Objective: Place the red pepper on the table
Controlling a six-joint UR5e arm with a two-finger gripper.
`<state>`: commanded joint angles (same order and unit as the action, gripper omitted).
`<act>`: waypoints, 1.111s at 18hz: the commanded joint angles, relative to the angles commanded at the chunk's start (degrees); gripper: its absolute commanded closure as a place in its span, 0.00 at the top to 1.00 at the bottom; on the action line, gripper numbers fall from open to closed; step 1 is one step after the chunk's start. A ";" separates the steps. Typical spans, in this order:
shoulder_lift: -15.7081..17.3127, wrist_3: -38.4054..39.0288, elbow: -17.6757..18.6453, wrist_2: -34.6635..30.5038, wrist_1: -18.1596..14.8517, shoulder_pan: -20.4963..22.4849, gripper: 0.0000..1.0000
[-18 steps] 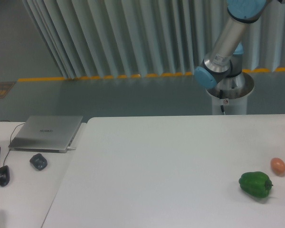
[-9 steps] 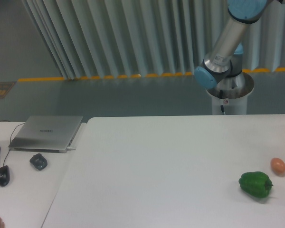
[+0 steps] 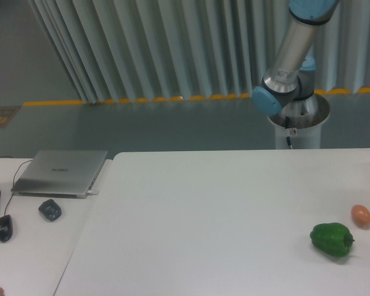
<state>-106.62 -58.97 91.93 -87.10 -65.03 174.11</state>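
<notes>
The red pepper is out of view. The large white table [image 3: 209,216] fills the lower right of the camera view. Only part of the robot arm [image 3: 288,58] shows, rising from its base behind the table's far edge and running out of the top of the frame. The gripper itself is out of view.
A green bell pepper [image 3: 332,239] lies near the table's right front, with a small orange-brown egg-shaped thing [image 3: 361,215] just behind it. To the left, a smaller white desk [image 3: 31,246] bears a closed laptop [image 3: 61,172], a mouse [image 3: 2,227] and a small dark object [image 3: 49,209].
The arm's upper link has swung slightly more upright. The objects on the table have not moved.
</notes>
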 joint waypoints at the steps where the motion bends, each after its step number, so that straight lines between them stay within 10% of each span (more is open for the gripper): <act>1: 0.36 0.00 0.00 0.17 -0.88 -0.70 0.55; 11: 12.74 0.17 2.02 7.29 -11.17 -13.26 0.55; 20: 15.74 3.60 6.06 6.24 -10.47 -30.14 0.56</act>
<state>-90.88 -55.38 97.99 -80.85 -75.50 143.98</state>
